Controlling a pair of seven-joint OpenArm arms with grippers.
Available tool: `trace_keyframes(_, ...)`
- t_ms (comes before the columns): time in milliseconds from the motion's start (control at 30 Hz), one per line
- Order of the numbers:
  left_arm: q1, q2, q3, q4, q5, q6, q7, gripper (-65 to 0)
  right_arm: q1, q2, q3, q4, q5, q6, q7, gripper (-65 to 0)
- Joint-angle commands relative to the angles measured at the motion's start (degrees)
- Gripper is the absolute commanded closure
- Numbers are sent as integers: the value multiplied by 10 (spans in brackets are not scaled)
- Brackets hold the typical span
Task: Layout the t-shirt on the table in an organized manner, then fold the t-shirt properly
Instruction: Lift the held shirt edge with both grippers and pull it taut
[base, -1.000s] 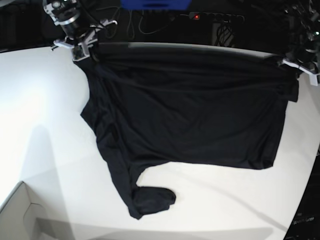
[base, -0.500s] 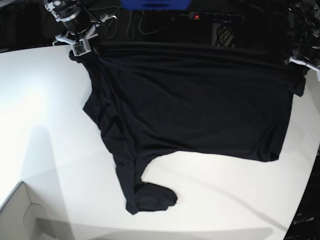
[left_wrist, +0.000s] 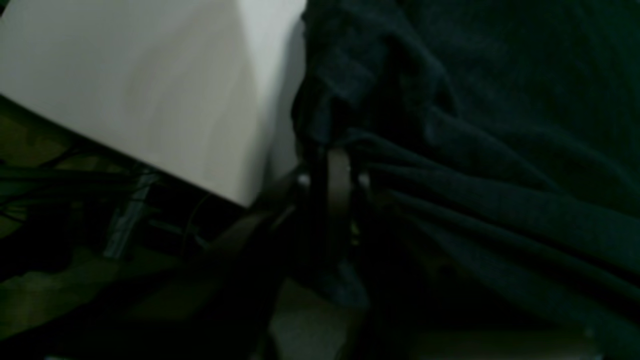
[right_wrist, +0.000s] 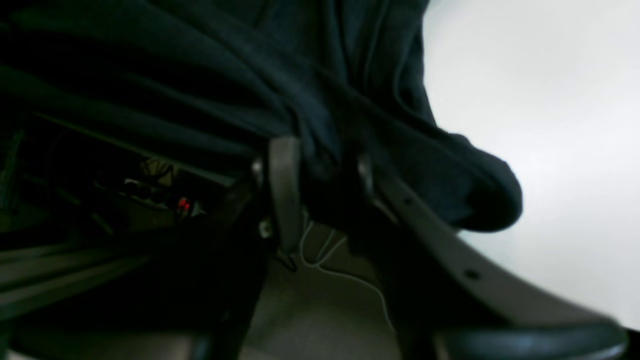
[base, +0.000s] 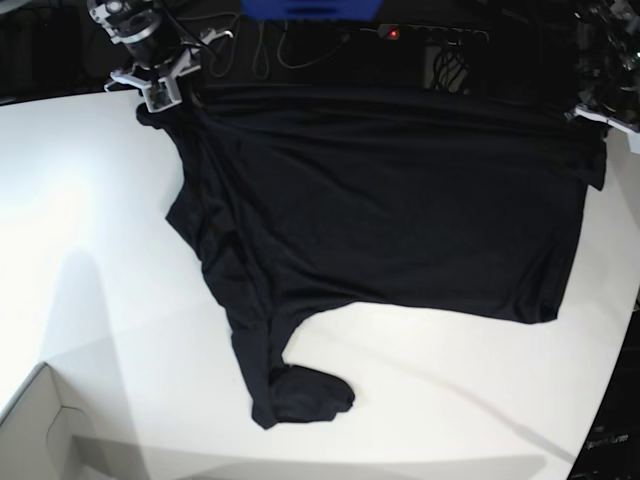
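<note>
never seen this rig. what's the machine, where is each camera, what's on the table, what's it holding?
It is a robot with two arms, each ending in a two-finger gripper. The base view looks down over the whole white table; the other two pictures come from cameras mounted at each wrist, looking along the fingers.

A black t-shirt lies spread on the table, with one sleeve trailing toward the near edge. A white box corner shows at the bottom left.

The right gripper is at the far-left corner of the shirt; its wrist view shows cloth bunched between parted fingers. The left gripper is at the far-right corner; its wrist view is dark, with fabric gathered at the fingers, so its grip is unclear.
</note>
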Motion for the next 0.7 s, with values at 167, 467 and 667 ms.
trace_keyframes(167, 4, -8, -3, 14, -11, 3, -12, -195, -5, 0, 5, 12, 4, -2, 14, -165)
trace_keyframes(467, 4, 3, -8, 14, -11, 3, -12, -242, -8, 0, 6, 34, 6, -2, 14, -325)
trace_keyframes(667, 8, 4, -8, 47, -54, 3, -12, -242, -7, -1, 7, 65, 6, -2, 14, -337)
